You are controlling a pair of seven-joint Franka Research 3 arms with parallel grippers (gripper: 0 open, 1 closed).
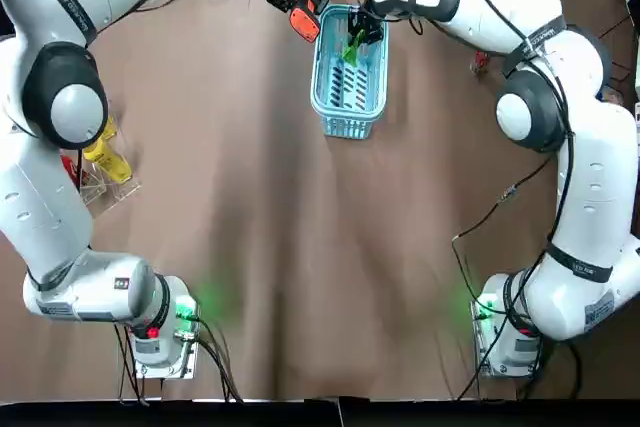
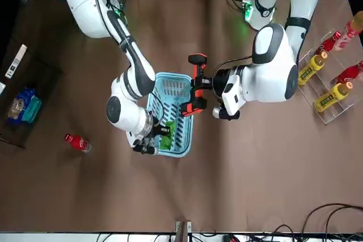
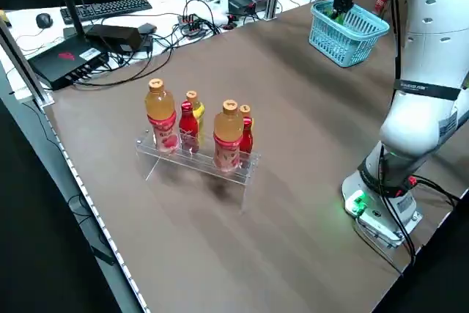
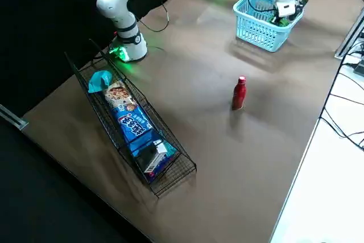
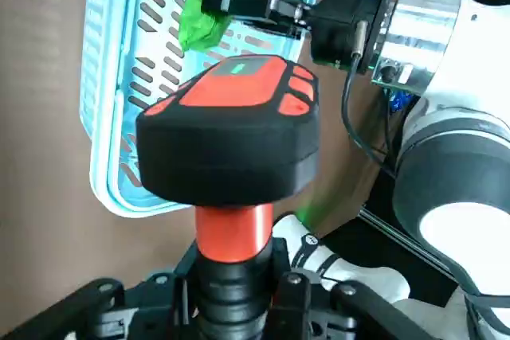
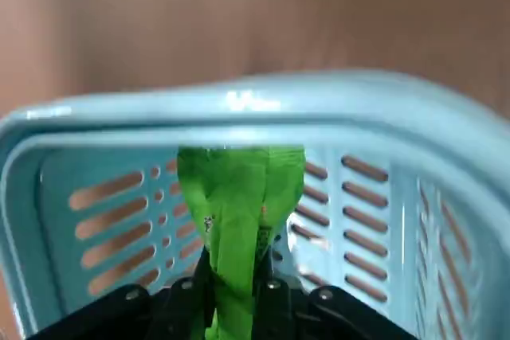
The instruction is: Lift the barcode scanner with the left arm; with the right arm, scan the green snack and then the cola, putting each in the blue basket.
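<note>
With the left gripper point(image 5: 235, 296) clamped on the scanner point(image 5: 231, 133), the right gripper point(image 6: 237, 280) pinches the snack point(image 6: 239, 197) just inside the end of the basket point(image 6: 239, 105), where release could spill it over the rim.

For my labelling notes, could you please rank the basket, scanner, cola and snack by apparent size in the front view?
1. blue basket
2. barcode scanner
3. cola bottle and green snack: alike; snack partly hidden.

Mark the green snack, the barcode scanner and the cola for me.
green snack point(image 6: 237, 197): right wrist view, middle of the packet.
barcode scanner point(image 5: 231, 153): left wrist view, black front of its head.
cola point(image 4: 239, 96): right side view, red body of the bottle.
</note>
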